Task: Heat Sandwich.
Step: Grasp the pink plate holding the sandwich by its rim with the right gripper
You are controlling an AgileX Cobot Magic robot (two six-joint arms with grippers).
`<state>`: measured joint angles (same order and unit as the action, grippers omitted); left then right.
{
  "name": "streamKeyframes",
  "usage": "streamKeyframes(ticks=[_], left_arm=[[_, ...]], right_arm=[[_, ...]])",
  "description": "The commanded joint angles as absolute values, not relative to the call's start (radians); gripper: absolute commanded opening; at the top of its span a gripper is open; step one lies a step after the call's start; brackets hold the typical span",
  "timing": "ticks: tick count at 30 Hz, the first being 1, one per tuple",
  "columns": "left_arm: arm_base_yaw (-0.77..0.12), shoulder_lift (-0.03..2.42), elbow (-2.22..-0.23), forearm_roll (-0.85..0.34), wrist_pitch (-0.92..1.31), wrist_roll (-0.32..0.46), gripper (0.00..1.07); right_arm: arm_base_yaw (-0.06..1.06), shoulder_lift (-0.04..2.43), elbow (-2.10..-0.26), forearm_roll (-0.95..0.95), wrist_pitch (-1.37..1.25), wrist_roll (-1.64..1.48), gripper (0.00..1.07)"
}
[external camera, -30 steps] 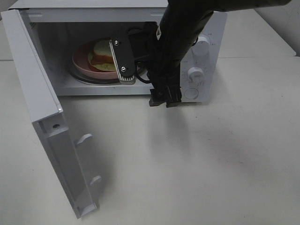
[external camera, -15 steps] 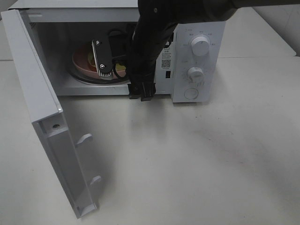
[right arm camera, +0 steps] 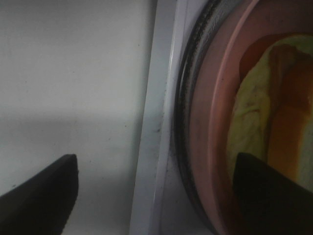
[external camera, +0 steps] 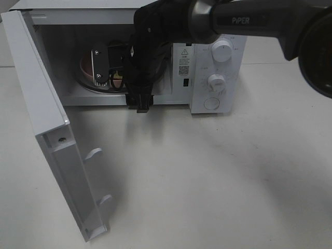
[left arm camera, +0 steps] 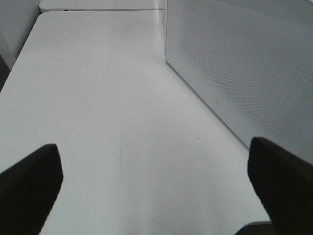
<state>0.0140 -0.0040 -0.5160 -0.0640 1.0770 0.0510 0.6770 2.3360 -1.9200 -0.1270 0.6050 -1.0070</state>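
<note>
The microwave door (external camera: 36, 104) stands swung wide at the left, reaching toward the near edge of the table (external camera: 218, 181). The left gripper (left arm camera: 154, 164) hovers low over bare tabletop beside a perforated white panel, fingers spread and holding nothing.

Inside the cavity, toward its left side, the pink plate (external camera: 85, 65) sits on the glass turntable (right arm camera: 188, 98), and the sandwich (right arm camera: 254, 98) lies on the plate, its yellowish filling showing in the right wrist view. The right gripper (right arm camera: 154, 166) reaches in through the opening. Its fingers are released and wide apart, one outside the turntable's edge and one over the plate, and I cannot tell whether either touches the rim. At the right of the microwave (external camera: 181, 15) are the two knobs (external camera: 222, 52).

The load looks placed, but the job now is probably adjusting the plate's position on the turntable. After that the fingers should be kept apart and lifted clear of the plate rim before the arm backs straight out over the front sill, since a snagged rim would drag the plate off centre. Only once the arm is clear of the opening should the door be closed and a knob turned.
</note>
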Motion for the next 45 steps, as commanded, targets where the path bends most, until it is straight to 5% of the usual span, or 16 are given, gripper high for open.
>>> streamKeyframes(ticks=[1, 25, 28, 31, 34, 45], left_arm=[[0.017, -0.011, -0.516, -0.068, 1.067, 0.050, 0.98], [0.017, -0.011, -0.516, -0.068, 1.067, 0.050, 0.98], [0.017, -0.011, -0.516, -0.068, 1.067, 0.050, 0.98], [0.017, -0.011, -0.516, -0.068, 1.067, 0.050, 0.98], [0.017, -0.011, -0.516, -0.068, 1.067, 0.050, 0.98], [0.017, -0.011, -0.516, -0.068, 1.067, 0.050, 0.98]], right_arm=[[0.679, 2.368, -1.973, -0.124, 0.604, -0.993, 0.81], [0.653, 2.468, -2.053, -0.124, 0.627, -0.942, 0.73], [0.653, 2.468, -2.053, -0.125, 0.627, -0.925, 0.60], [0.653, 2.468, -2.053, -0.129, 0.636, -0.890, 0.19], [0.653, 2.468, -2.053, -0.129, 0.644, -0.860, 0.00], [0.653, 2.468, -2.053, -0.130, 0.653, -0.842, 0.00]])
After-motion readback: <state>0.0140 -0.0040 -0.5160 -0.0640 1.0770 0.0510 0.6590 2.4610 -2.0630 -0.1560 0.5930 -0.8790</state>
